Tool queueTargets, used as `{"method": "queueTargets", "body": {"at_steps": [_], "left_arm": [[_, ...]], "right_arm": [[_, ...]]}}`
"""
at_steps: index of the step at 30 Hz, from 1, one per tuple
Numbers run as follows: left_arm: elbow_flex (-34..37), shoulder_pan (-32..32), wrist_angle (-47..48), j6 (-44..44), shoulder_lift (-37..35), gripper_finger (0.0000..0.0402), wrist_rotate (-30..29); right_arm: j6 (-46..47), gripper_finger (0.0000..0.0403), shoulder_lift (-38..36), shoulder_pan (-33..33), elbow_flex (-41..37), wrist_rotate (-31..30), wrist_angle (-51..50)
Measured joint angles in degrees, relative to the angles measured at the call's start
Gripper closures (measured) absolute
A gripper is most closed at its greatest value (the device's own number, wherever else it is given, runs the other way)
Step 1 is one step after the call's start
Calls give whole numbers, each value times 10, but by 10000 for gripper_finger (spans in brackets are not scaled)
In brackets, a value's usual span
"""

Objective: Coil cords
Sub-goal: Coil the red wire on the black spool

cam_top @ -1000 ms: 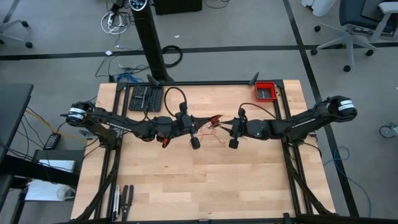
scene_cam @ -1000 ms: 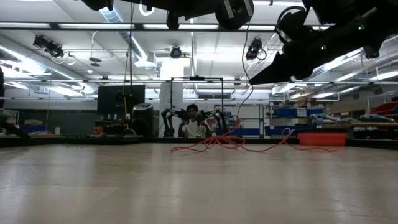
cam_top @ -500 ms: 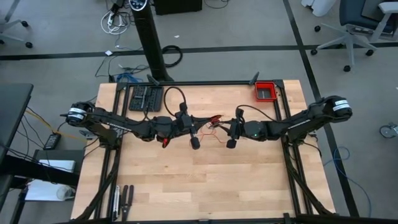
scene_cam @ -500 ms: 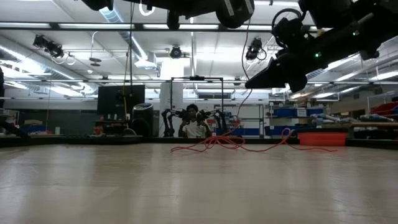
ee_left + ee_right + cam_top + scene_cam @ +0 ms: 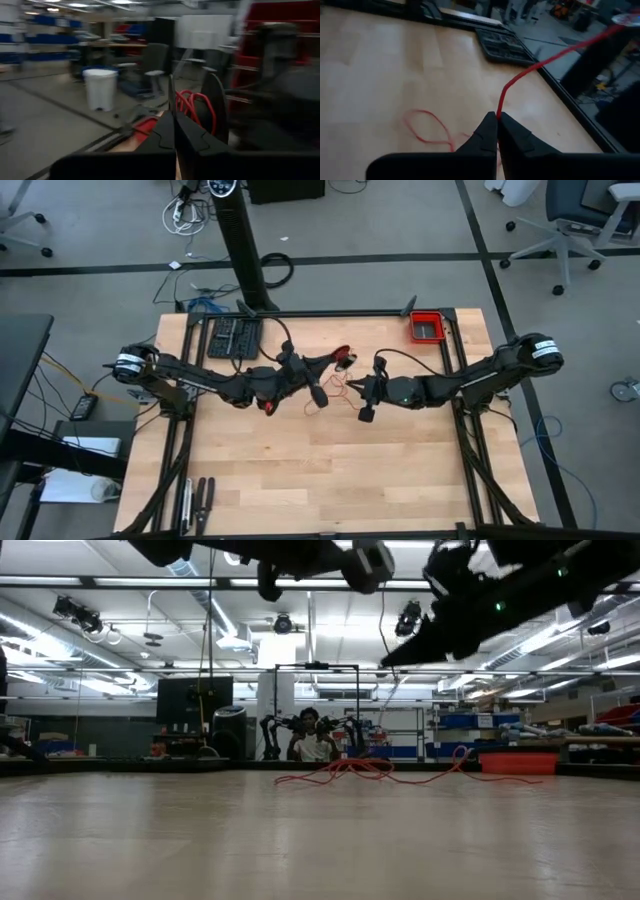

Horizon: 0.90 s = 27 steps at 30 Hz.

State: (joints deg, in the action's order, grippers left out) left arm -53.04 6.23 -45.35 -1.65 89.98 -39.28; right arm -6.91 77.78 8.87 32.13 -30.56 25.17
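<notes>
The cord is a thin bright red string. Part of it is gathered in loops (image 5: 196,106) at my left gripper (image 5: 343,361), which is shut and held above the table's middle. A strand (image 5: 555,55) runs from there to my right gripper (image 5: 497,116), which is shut on it just right of the left one (image 5: 353,387). The remaining length lies as loose wavy loops (image 5: 427,127) on the wooden table (image 5: 300,470) under both grippers, also seen as a low tangle (image 5: 368,769) in the low view. My left gripper is shut with the red loops (image 5: 190,102) bunched at its fingertips; the fingers hide the place of contact. The bundle is clear of the table. My right gripper pinches a single strand (image 5: 499,111) between its fingertips. The fingers slant down toward the table's left. From the pinch the strand rises straight toward the left gripper.
A red bin (image 5: 428,327) stands at the table's far right corner and a black tool tray (image 5: 233,337) at the far left. Pliers (image 5: 197,502) lie at the near left edge. A person sits behind the table (image 5: 316,743).
My right gripper has shut on the red strand and shifted a little toward the table's left. My left gripper has stayed in place but rolled and tipped upward, carrying the red bundle slightly toward the far edge.
</notes>
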Motion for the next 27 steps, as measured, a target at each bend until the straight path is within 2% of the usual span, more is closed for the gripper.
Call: {"method": "queueTargets", "body": {"at_steps": [5, 10, 17, 27], "left_arm": [[0, -10, -26, -10, 16, 401, -76], [0, -21, -25, -31, 16, 401, -80], [0, -21, 7, -17, 16, 401, -50], [0, -21, 33, -16, 16, 401, 17]], "right_arm": [[30, 401, 0, 17, 74, 22, -100], [32, 402, 0, 21, 149, 64, -191], [-1, 402, 0, 22, 242, 112, -326], [-73, 403, 0, 10, 288, 147, -385]]}}
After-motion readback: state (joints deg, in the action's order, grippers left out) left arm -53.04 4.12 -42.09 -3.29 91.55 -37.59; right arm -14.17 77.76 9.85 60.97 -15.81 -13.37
